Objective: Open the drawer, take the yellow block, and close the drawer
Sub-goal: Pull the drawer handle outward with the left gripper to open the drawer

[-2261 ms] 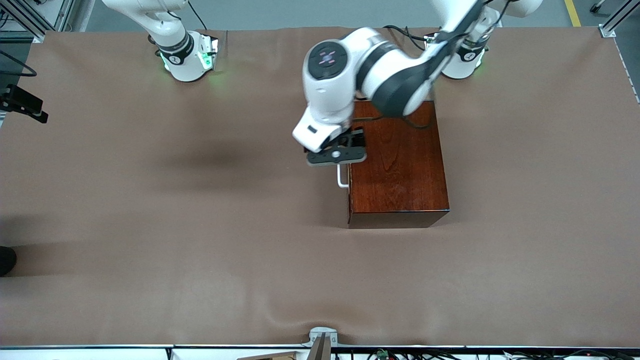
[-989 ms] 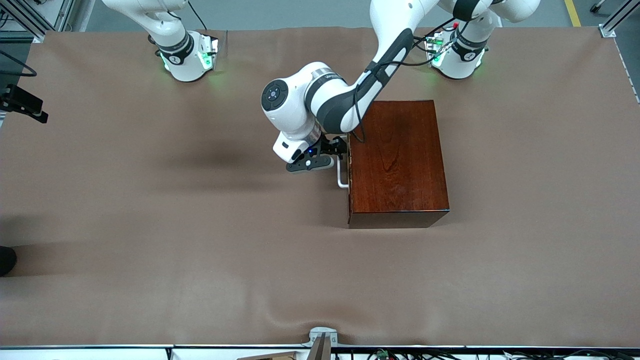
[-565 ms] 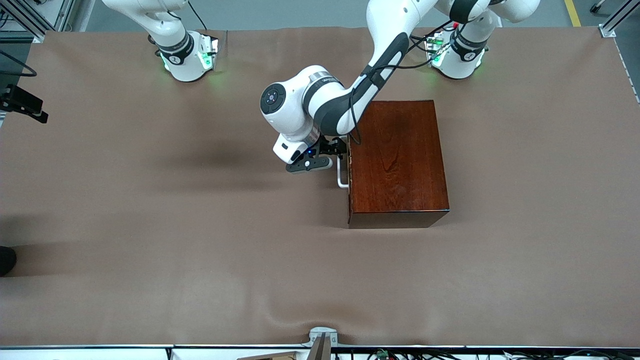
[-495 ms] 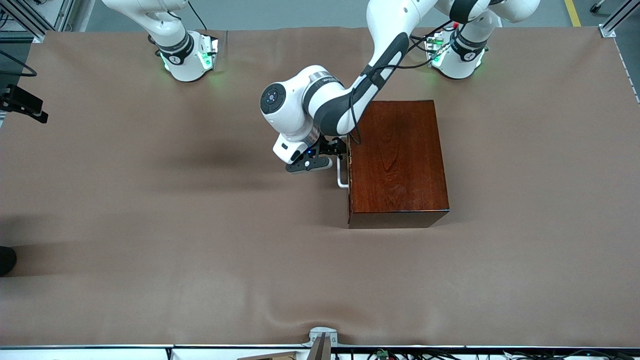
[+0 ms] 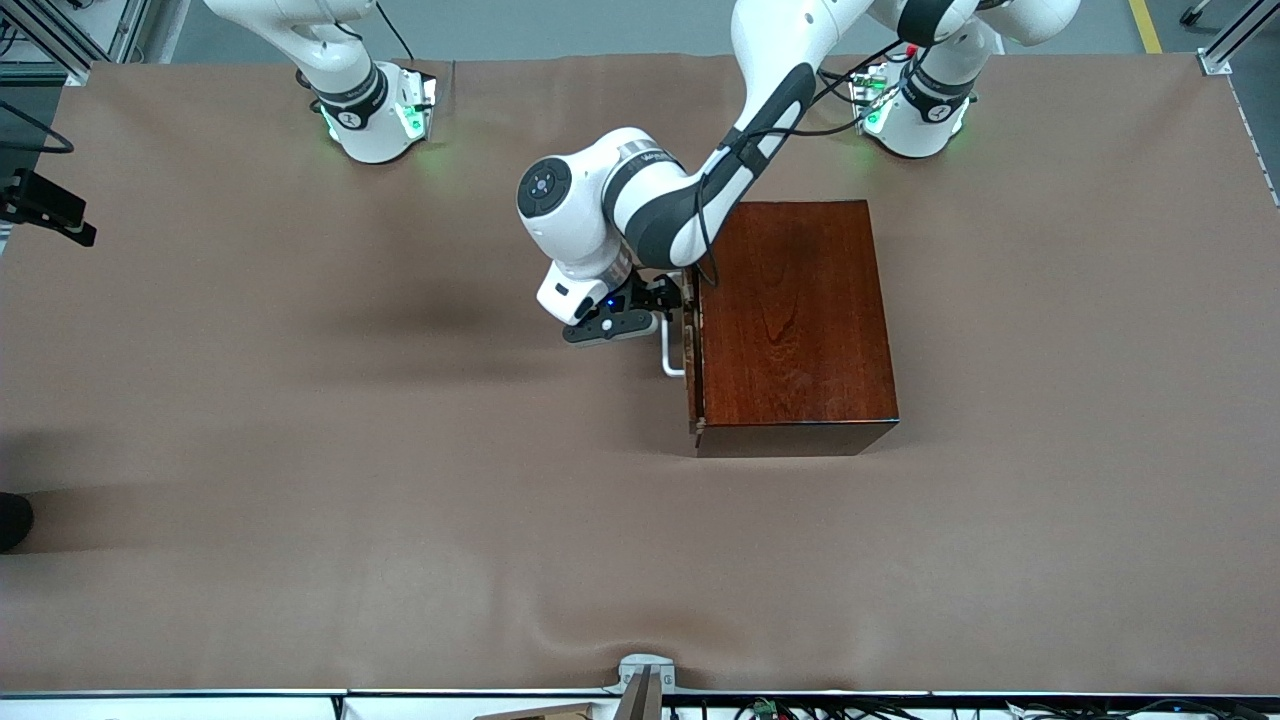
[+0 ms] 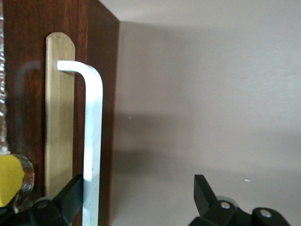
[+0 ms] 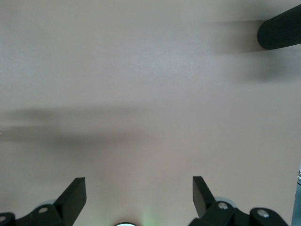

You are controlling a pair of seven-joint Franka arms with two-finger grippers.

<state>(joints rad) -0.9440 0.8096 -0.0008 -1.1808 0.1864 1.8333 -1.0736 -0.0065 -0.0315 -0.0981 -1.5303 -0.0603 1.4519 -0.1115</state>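
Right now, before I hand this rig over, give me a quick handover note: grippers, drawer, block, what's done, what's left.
Left gripper: open, one finger against the white handle of the drawer.
Right gripper: open, waiting over bare table.
Drawer: out of the wooden box by only a crack. Yellow block: not visible.
Done: handle reached, drawer cracked open.
Left: pull the drawer out, take the block, close the drawer.

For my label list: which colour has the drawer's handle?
White; the handle shows best in the left wrist view.
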